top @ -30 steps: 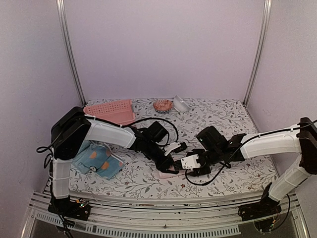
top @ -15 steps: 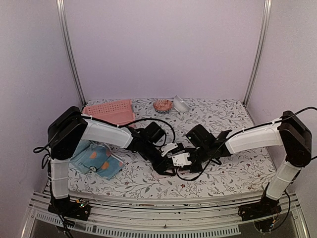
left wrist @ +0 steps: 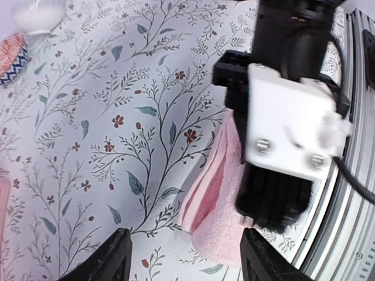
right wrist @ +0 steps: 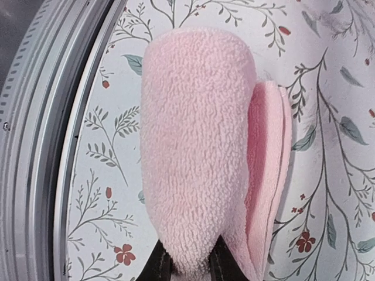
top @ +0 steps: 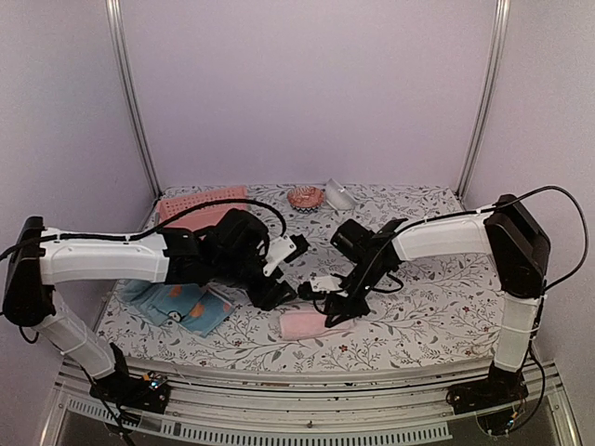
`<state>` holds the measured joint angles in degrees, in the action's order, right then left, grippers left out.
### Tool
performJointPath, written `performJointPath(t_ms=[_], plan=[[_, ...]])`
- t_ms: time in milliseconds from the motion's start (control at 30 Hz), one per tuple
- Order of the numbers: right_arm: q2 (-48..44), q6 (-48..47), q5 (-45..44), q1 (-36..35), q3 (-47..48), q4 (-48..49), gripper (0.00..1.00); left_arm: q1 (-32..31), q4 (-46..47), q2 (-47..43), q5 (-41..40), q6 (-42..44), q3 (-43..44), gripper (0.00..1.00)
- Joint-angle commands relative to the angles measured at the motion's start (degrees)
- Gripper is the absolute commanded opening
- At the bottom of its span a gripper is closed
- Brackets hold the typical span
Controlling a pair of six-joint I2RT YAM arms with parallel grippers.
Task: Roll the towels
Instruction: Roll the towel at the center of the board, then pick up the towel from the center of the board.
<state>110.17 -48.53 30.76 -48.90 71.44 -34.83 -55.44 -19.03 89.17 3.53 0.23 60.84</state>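
Has swung the left arm [top: 112,260] back toward the left since a second ago and spread its jaws wider; holds nothing in them, hovering above the cloth near the towel. Has brought the right arm [top: 437,237] lower and farther left; pinches one end of the rolled plain pink fleece towel [right wrist: 196,146] in nearly closed jaws. Rests that roll near the front edge of the worktop [top: 437,307], just beside the metal front rail [right wrist: 35,146], a loose flap curling along one side.

Across the whole worktop, a white cloth printed with grey-green sprigs and small red flowers. On three sides, plain lilac walls [top: 307,93], with a metal post [top: 132,93] at each back corner.

At front left, a crumpled light blue towel with orange and white motifs [top: 181,305]. At back left against the wall, a pink perforated plastic basket [top: 200,206]; at back centre, a small orange-patterned bowl [top: 305,197] and a white cup [top: 339,195] on its side.

Open cloth to the right and behind the right arm.
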Motion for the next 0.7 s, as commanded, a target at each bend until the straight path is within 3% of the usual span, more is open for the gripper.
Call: performJointPath(t_ms=[0, 100, 267, 433, 667], plan=[[9.06, 2.82, 4.94, 1.50, 5.68, -16.12, 0.08, -7.54, 3.86, -6.36, -18.15, -0.25, -5.86, 0.64], [14.79, 2.75, 6.38, 2.91, 10.95, -20.51, 0.08, -11.34, 8.44, -10.73, -24.79, 0.28, -10.41, 0.61], [23.46, 3.04, 8.45, 4.95, 18.10, -25.65, 0.08, -14.98, 12.26, -12.64, -20.48, 5.96, -14.51, 0.61], [31.06, 3.77, 10.68, 6.82, 24.39, -30.67, 0.08, -17.84, 8.94, -4.02, -21.35, 11.33, -10.63, 0.65], [34.14, 3.87, 12.72, 7.99, 26.79, -33.34, 0.08, -20.02, 5.26, 9.73, -28.63, 18.54, -1.09, 0.66]])
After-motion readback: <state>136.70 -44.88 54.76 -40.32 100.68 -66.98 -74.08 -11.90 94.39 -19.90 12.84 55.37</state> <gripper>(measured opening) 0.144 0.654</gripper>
